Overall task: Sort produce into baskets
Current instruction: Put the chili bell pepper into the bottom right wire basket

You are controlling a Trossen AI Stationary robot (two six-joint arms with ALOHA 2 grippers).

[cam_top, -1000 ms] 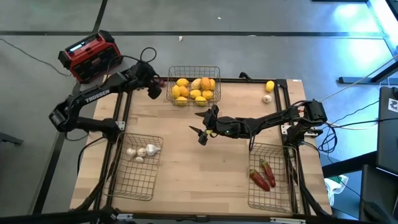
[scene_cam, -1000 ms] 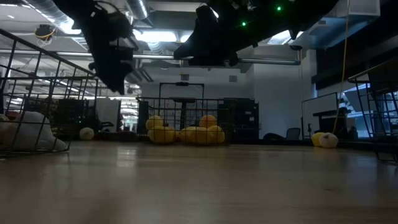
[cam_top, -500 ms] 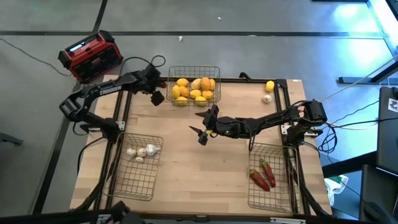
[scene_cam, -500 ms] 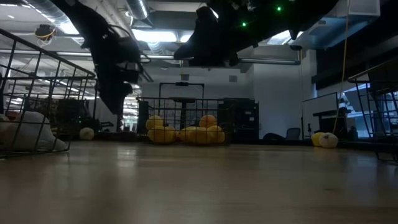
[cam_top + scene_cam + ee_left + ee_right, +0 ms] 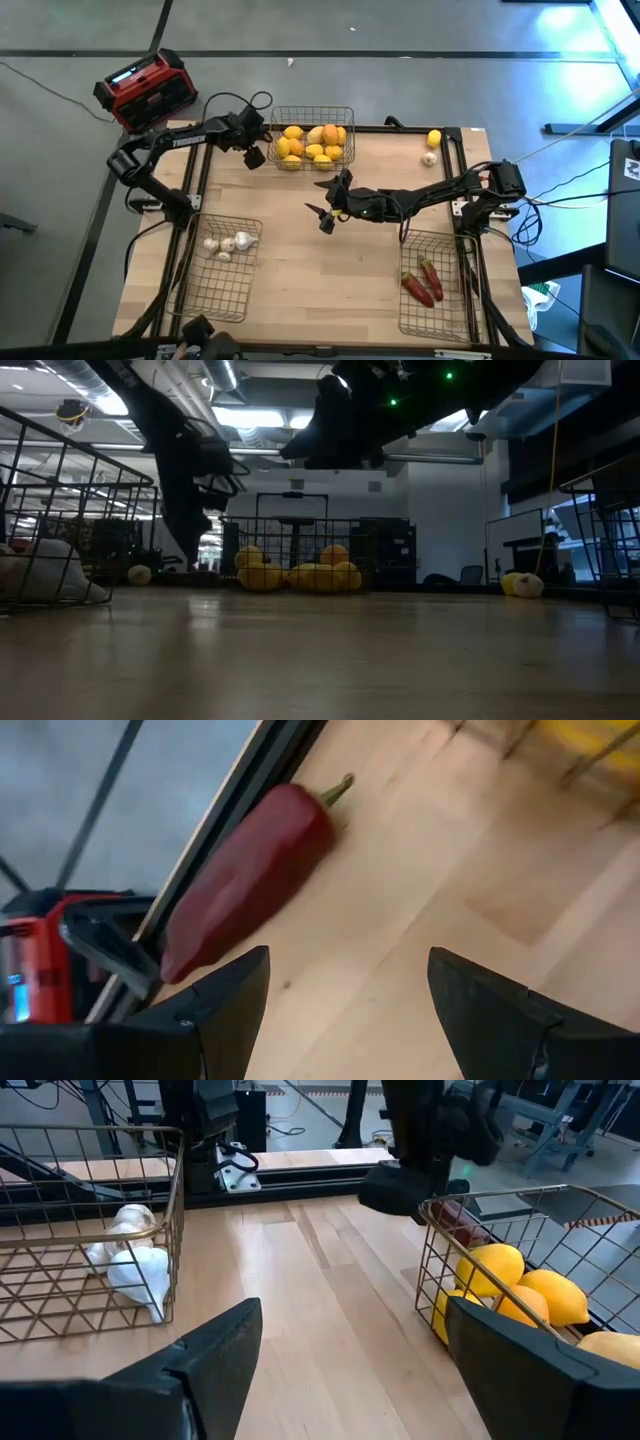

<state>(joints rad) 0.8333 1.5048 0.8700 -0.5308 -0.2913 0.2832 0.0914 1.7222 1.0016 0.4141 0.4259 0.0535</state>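
Observation:
A dark red chili (image 5: pixel 250 870) lies on the wood against the table's black edge rail, stem away from my left gripper (image 5: pixel 348 955). That gripper hangs open just above and short of it, at the table's far left (image 5: pixel 255 153), beside the lemon basket (image 5: pixel 311 140). My right gripper (image 5: pixel 320 205) waits open over the table's middle. Garlic bulbs lie in the near-left basket (image 5: pixel 222 265), and two chilis in the near-right basket (image 5: pixel 435 280). A loose lemon (image 5: pixel 434 139) and a garlic bulb (image 5: pixel 430 158) rest at the far right.
A red-and-black box (image 5: pixel 148 90) stands on the floor beyond the table's far left corner. Black frame rails (image 5: pixel 195 190) run along the table's left and right edges. Bare wood (image 5: pixel 320 270) lies between the two near baskets.
My left gripper has sunk toward the table beside the lemon basket, shifting a little toward the near-right, and its wrist has rolled somewhat. Its fingers stay open. My right arm has kept still.

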